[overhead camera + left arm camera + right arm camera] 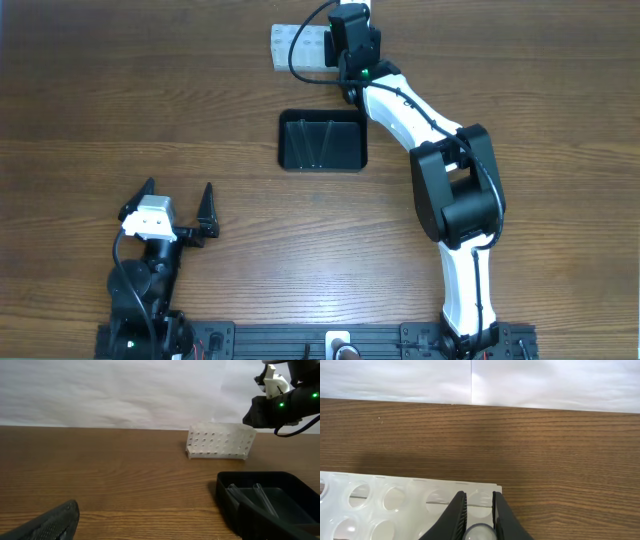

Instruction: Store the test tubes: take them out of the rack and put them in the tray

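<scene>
Test tube (480, 533), cut off, in right gripper (478, 499), rack (375, 485) partly hidden

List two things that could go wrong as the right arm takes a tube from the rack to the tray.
1. The right gripper grips a test tube at the end corner of the rack. A slanted pull might jam the tube in its hole and tip or drag the rack.
2. The tray already holds two tubes. A tube let go from too high could strike them or bounce out.
</scene>
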